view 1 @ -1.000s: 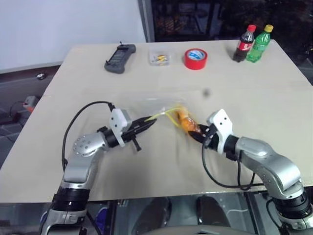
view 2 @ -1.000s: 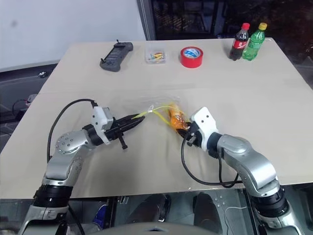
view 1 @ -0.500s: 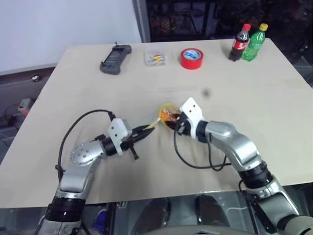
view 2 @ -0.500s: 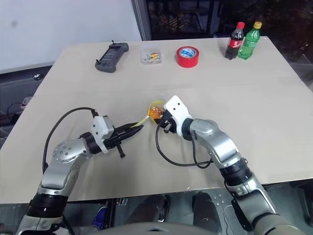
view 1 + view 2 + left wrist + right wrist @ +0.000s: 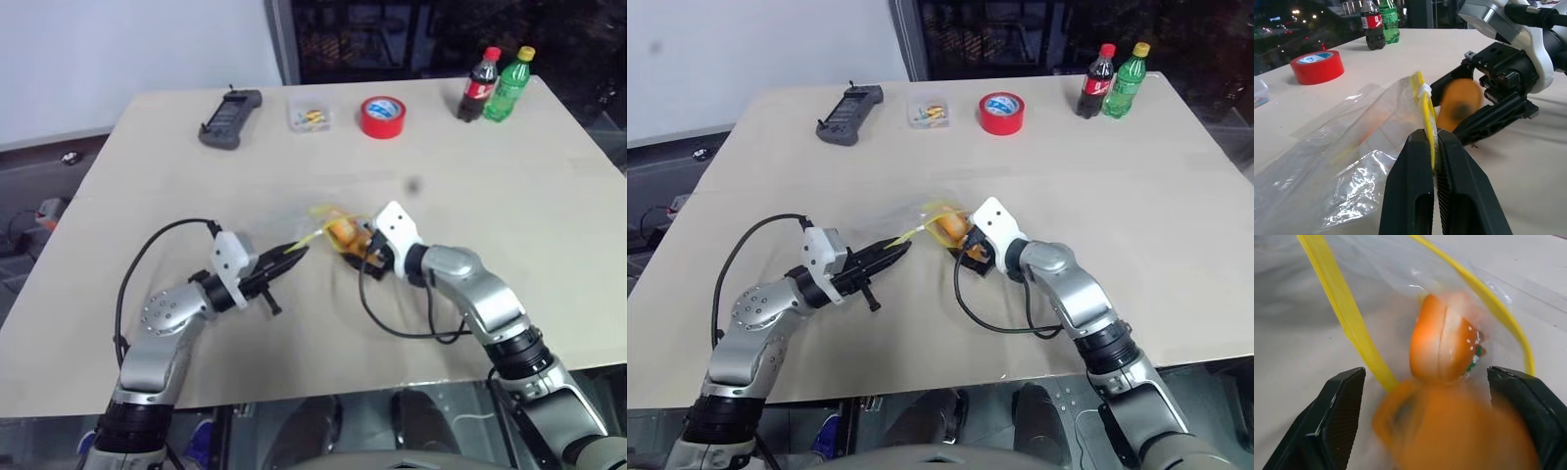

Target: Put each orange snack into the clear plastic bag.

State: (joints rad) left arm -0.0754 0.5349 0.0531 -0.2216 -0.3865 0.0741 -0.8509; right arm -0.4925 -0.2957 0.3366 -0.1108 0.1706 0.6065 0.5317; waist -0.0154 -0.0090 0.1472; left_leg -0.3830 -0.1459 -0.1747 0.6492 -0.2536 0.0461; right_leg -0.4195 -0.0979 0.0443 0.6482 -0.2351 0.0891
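My left gripper [image 5: 1432, 139] is shut on the yellow seal strip [image 5: 1422, 98] of the clear plastic bag [image 5: 1352, 147] and holds its mouth up off the table. One orange snack [image 5: 1442, 340] with a pale speckled top lies just inside the bag's mouth. A second orange snack [image 5: 1459, 100], blurred, sits between the spread fingers [image 5: 1337, 421] of my right gripper [image 5: 1425, 377]. That gripper is open right at the bag's opening, near the table's middle [image 5: 355, 245].
Along the table's far edge stand a black handheld controller [image 5: 229, 118], a small clear box of yellow bits [image 5: 311, 118], a red tape roll [image 5: 382, 117], a cola bottle [image 5: 474, 86] and a green bottle [image 5: 512, 84]. Bare tabletop [image 5: 509, 196] lies to the right.
My right gripper brought an orange snack leftward to the bag's mouth and its fingers have spread wide apart. The left gripper kept its hold on the seal strip in place.
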